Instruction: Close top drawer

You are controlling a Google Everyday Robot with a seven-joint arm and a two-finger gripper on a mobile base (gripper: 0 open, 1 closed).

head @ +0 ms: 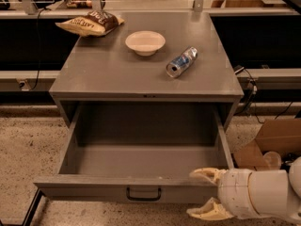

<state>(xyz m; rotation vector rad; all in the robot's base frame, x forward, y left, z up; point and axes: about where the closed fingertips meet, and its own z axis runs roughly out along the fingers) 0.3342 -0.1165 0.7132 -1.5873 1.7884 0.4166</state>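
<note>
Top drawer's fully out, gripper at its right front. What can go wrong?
1. The gripper, open, sits right of the handle: an off-centre push may skew the top drawer and jam it.
2. Its upper finger overlaps the front's top edge and might get pinched.
3. A slam could roll the can lying on top.

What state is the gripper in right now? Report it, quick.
Gripper: open, holding nothing, at the right end of the front panel of the open top drawer.
</note>
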